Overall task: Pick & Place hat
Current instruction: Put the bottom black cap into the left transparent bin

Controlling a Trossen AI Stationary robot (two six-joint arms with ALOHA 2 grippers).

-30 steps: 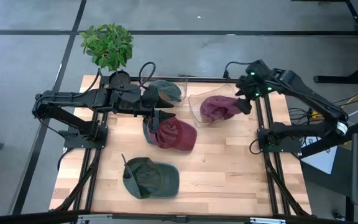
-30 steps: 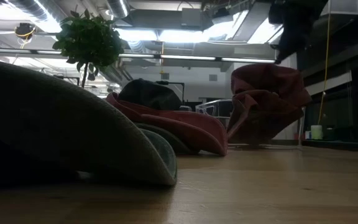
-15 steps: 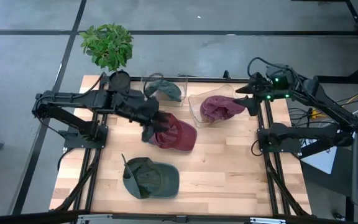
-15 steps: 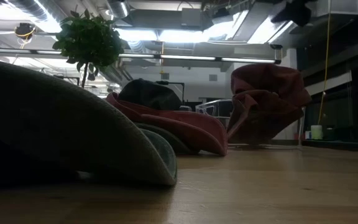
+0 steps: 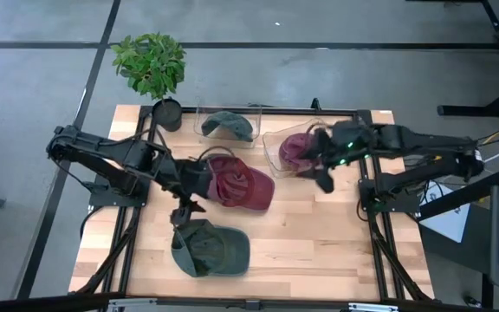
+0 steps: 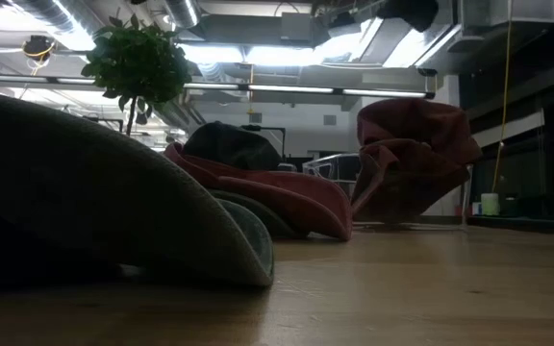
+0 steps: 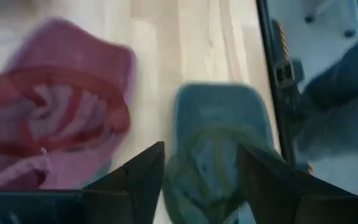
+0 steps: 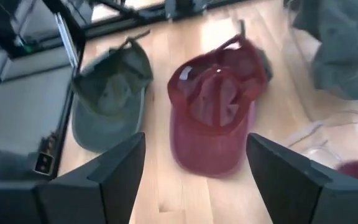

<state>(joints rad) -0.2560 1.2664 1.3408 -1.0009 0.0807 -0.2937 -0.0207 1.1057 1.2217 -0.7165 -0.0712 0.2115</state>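
Light wooden-plank desk (image 5: 301, 234) on a dark metal frame, grey concrete floor around it, with a leafy green potted plant (image 5: 152, 65) at the back left corner. A maroon cotton cap (image 5: 239, 184) lies mid-desk and an olive green cap (image 5: 206, 248) near the front. Two clear plastic bins at the back hold a dark green cap (image 5: 229, 125) and a crumpled maroon cap (image 5: 300, 149). The left gripper (image 5: 185, 211) hovers between the two desk caps, fingers spread, empty. The right gripper (image 5: 321, 173) hangs just beside the maroon bin, spread wide, empty.
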